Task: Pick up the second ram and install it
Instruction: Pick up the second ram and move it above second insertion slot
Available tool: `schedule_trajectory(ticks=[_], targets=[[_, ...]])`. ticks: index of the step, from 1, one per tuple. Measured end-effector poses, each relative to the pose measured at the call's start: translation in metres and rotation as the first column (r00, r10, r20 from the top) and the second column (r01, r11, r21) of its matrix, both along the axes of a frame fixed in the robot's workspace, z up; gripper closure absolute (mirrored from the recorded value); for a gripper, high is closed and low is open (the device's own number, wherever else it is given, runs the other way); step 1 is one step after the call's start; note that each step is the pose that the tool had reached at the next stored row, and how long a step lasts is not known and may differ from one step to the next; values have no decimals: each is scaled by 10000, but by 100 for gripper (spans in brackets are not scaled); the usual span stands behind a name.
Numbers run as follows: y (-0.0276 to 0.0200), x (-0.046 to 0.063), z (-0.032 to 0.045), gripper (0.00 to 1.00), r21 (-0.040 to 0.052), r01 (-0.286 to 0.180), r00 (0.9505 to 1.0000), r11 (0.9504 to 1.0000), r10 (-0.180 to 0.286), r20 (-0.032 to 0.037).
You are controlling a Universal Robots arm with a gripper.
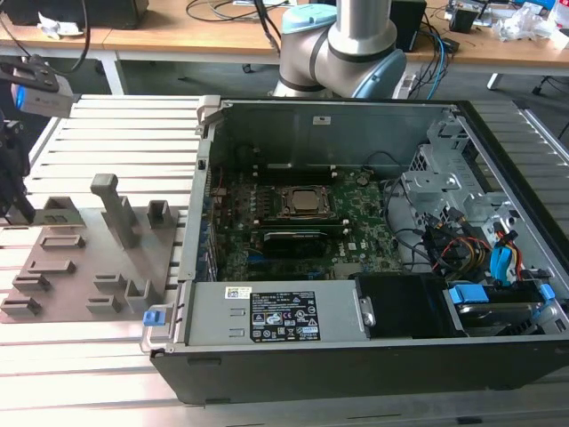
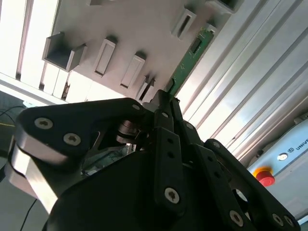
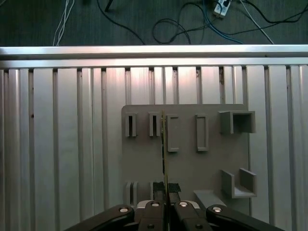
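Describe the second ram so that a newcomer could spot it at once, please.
Start at the grey fixture plate on the slatted aluminium table. There the hand grips the second ram: a long, narrow green board, unlike the plain grey holders around it.

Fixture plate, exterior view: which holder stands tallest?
The grey post with the flat cap, near the middle of the grey fixture plate. It rises well above the low blocks and brackets around it.

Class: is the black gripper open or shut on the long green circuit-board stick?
Shut on it: in both wrist views the black gripper pinches the middle of the green circuit-board stick.
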State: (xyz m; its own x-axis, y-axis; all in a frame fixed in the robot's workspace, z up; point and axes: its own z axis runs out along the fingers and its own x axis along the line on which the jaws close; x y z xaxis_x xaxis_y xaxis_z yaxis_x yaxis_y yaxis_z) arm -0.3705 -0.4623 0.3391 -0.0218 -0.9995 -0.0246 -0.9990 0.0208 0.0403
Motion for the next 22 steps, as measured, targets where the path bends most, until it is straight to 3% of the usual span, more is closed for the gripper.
schedule_trajectory(ticks=[6,15,19,22], targets=[[4,0,209,86,1,0,10000,10000,0,0],[8,0,437,86,0,0,10000,10000,0,0],[10,0,584,86,0,0,10000,10000,0,0],[10,0,623,86,2,0,10000,10000,0,2]])
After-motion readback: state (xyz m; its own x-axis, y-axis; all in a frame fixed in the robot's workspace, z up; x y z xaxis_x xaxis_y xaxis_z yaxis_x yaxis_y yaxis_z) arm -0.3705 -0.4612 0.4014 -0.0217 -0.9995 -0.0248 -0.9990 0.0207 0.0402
